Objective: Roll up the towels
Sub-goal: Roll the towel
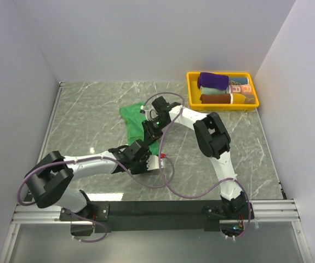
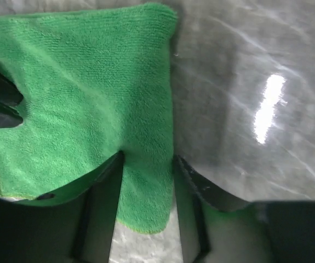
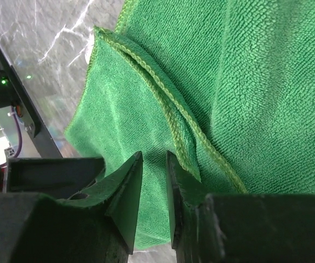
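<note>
Ok, on the table the green towel lies bunched under both grippers, which block it from above. Wrist views only: left gripper spread, straddling its edge; right gripper nearly closed over folded hems, pinch unclear. Tray with purple towel sits well beyond them.

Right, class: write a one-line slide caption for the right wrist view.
Right gripper nips the folded, stitched edge of the green towel, marble-patterned table showing at upper left.
</note>
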Tool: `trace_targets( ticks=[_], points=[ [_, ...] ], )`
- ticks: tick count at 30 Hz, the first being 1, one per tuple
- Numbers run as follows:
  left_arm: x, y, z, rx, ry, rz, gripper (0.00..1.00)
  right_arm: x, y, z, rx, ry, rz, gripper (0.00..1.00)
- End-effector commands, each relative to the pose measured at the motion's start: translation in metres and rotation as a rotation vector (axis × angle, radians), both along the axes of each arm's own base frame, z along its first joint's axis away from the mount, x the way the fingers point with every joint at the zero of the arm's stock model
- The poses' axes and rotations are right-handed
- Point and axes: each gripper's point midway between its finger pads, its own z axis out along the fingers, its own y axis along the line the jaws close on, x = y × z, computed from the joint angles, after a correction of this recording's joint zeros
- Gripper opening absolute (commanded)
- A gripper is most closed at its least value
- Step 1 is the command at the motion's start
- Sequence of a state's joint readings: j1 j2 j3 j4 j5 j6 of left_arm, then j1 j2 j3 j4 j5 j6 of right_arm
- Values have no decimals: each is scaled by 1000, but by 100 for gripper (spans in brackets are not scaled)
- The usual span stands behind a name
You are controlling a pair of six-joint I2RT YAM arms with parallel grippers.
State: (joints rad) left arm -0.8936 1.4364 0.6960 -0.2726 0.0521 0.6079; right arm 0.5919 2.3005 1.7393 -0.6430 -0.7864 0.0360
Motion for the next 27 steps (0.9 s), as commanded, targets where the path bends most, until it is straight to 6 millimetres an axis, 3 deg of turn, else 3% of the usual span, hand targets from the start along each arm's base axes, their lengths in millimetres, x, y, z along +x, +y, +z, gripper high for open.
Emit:
trace_targets(
  ticks=[1,3,6,9,13,17,21,27],
  points=[
    [15,1,-10,33,-54,38,45,-1,2,-3,-10,-39,14,32],
    [8,5,-14,61,-21,22,31,-4,2,-2,-10,-40,19,31],
    [-18,3,-12,46,98,-58,9,-11,2,-2,-10,-34,31,31],
    [-48,2,-3,17,231,-111,1,-24,2,4,3,-11,46,31],
    [-79,3,7,3,390,-118,1,-39,2,18,33,15,64,32],
    [-99,-1,21,-24,509,-132,1,-38,1,40,47,32,74,33],
    [-96,-15,49,-88,545,-130,1,-18,-9,69,84,-19,58,35],
    [-70,-13,60,-133,628,-22,1,16,-28,93,106,-58,-7,36]
  ],
)
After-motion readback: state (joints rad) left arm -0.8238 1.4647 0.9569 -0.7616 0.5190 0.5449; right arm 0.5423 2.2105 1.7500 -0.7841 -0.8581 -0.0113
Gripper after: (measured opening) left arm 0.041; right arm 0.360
